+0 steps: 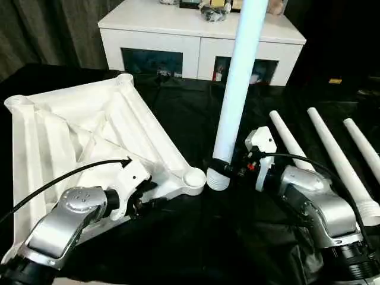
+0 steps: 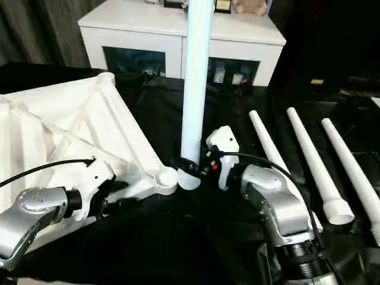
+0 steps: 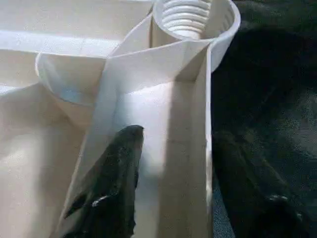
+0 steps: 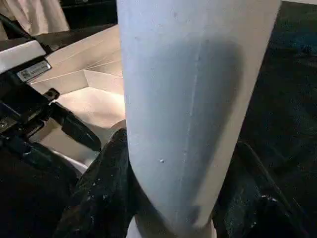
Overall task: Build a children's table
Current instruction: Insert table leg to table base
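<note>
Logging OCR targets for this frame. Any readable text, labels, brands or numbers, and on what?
No text can be read.
Sticker on the left claw's white housing, seen in the right wrist view: printed lines, too small and blurred to read.
Items on top of the white cabinet: too small to tell any print.
Tabletop and legs: no markings visible.

**Head pair looks down, wrist cameras sit close in**

The two eye views look forward and down from the head over the silver forearms, sharing the table top (image 1: 89, 130), the upright leg (image 1: 237, 89) and the white cabinet (image 1: 202, 35). The left wrist view sits tight against a corner socket (image 3: 195, 20). The right wrist view faces the upright leg from very near
</note>
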You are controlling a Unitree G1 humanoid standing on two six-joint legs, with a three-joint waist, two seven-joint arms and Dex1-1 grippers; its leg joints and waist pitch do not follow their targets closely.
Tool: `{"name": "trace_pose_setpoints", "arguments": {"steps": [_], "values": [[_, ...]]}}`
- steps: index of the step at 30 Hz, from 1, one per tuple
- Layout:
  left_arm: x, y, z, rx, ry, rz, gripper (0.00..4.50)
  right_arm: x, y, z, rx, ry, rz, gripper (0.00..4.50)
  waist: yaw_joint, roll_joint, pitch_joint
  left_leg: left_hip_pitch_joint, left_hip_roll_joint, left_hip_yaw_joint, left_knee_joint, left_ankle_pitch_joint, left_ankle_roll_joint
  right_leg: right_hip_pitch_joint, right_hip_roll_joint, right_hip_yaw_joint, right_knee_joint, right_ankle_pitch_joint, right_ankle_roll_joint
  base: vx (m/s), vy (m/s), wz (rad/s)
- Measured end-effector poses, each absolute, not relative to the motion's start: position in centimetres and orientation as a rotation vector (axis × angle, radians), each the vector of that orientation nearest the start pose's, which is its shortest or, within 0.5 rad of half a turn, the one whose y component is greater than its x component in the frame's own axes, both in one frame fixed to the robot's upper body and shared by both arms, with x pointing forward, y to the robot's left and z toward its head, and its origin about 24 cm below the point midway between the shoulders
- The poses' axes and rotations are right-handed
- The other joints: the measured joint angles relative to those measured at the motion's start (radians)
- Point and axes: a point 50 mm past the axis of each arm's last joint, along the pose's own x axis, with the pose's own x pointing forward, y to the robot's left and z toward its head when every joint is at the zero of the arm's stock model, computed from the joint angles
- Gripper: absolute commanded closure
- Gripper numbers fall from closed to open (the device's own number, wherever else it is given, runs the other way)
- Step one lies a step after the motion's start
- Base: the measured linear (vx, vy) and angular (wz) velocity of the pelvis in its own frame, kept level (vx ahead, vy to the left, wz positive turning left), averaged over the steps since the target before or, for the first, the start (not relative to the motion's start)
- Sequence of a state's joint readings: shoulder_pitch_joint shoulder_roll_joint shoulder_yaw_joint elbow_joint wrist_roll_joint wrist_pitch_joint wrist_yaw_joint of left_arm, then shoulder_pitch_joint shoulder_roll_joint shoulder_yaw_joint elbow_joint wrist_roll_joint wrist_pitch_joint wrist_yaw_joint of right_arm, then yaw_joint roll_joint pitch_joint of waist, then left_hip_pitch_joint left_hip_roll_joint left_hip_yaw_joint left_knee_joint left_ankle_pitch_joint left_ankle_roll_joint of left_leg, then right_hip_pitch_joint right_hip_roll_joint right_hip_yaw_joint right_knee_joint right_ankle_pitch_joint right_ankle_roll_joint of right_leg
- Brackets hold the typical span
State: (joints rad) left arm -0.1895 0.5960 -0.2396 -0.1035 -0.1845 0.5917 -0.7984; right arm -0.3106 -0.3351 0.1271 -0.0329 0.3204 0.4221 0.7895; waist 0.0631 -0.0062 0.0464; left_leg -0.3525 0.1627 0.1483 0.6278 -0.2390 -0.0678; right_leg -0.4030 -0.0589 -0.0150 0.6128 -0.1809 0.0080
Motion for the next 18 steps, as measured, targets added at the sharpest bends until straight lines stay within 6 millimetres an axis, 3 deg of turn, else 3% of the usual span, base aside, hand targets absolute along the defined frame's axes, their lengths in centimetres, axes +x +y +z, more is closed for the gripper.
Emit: {"name": "trace_pose_setpoints", "arguments": {"steps": [5,18], "values": [[25.55,17.4,5.22,0.298,0.59,-0.918,2.68,28.17,-12.71,9.3,-0.023,0.16,0.992,2.66,-0.001,0.009,0.002,0.002,0.001,0.001,-0.002,0.002,-0.002,0.001,0.0,0.0,0.001,0.0,0.0,0.0,0.0,0.0],[25.1,17.59,5.13,0.307,0.65,-0.924,3.82,27.81,-12.02,9.19,-0.002,0.167,1.018,2.66,-0.009,0.011,0.001,0.002,0.001,0.003,-0.006,0.002,-0.003,0.002,0.0,0.001,0.001,0.0,0.0,0.0,0.0,0.0]]}}
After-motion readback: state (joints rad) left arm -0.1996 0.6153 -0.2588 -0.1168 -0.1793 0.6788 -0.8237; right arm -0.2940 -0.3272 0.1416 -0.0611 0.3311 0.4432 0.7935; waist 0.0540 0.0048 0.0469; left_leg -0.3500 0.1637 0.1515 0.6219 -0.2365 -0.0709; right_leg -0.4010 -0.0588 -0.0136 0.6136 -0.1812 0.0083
